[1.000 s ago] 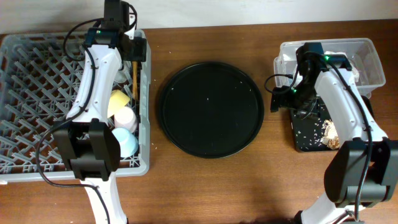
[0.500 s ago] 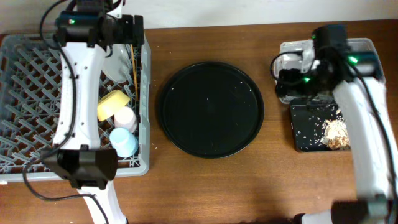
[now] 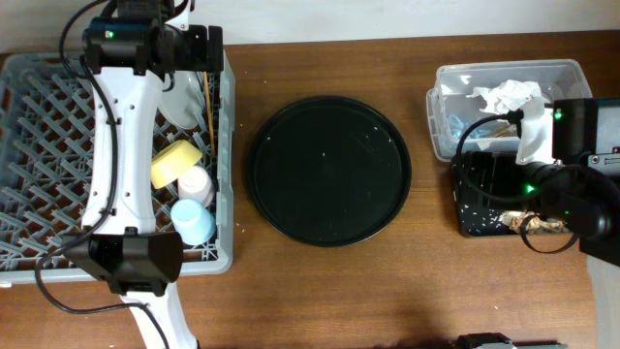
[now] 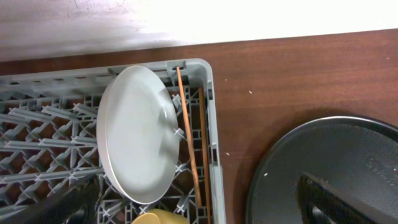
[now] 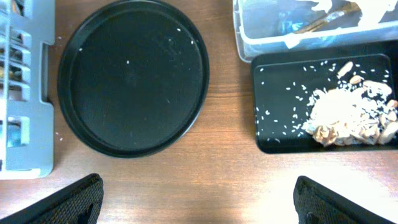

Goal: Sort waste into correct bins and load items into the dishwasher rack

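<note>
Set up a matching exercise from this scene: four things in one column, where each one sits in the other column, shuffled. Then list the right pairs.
Things
1. plate
2. crumpled napkins
3. food scraps
4. round black tray

Places
A. in the shallow black tray
B. directly on the wooden table
C. standing on edge in the grey rack
D. in the clear box

Pairs: 1-C, 2-D, 3-A, 4-B
</note>
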Motion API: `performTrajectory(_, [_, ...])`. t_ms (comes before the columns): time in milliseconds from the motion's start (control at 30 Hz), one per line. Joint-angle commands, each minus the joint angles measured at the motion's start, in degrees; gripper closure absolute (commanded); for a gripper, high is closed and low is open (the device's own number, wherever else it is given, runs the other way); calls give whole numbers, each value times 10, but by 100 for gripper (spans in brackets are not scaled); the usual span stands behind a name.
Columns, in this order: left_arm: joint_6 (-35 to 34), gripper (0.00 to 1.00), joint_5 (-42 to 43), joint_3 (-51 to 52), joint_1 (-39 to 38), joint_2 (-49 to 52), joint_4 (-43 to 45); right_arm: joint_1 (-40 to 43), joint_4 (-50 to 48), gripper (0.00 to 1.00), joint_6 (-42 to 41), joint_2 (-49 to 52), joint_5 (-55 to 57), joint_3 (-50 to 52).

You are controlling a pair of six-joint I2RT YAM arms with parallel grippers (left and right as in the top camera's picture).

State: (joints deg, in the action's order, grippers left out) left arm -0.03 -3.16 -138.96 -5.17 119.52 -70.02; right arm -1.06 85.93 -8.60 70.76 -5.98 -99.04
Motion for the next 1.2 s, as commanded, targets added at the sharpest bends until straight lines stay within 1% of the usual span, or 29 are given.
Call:
performTrajectory(0, [-4, 1, 8, -2, 0, -2, 0, 0, -28, 2, 5, -9, 18, -3])
performTrajectory(67, [-4, 1, 8, -2, -1, -2, 0, 0, -66, 2, 14, -15, 17, 2])
performTrajectory(133, [-4, 1, 8, -2, -2, -2, -2, -1, -132, 2, 24, -37, 18, 26])
performTrajectory(200, [-4, 1, 8, -2, -2, -2, -2, -1, -210, 1, 26, -78, 39, 83])
performTrajectory(333, [-4, 1, 8, -2, -2, -2, -2, -1, -340, 1, 26, -183, 68, 232])
performTrajectory(500, [-4, 1, 8, -2, -2, -2, -2, -1, -464, 2, 22, -359, 67, 450])
performTrajectory(600, [-4, 1, 8, -2, -2, -2, -2, -1, -556, 2, 22, -474, 65, 587])
performTrajectory(700, [-4, 1, 8, -2, -2, -2, -2, -1, -639, 2, 22, -561, 59, 694])
performTrajectory(733, [-4, 1, 8, -2, 0, -2, -2, -1, -681, 1, 22, -592, 53, 739])
performTrajectory(800, [-4, 1, 8, -2, 0, -2, -2, -2, -742, 2, 22, -628, 51, 797])
performTrajectory(967, [-4, 1, 8, -2, 0, -2, -2, -5, -853, 2, 22, -681, 52, 901])
performTrajectory(1167, [-4, 1, 8, -2, 0, -2, -2, -5, -942, 2, 22, -706, 52, 974])
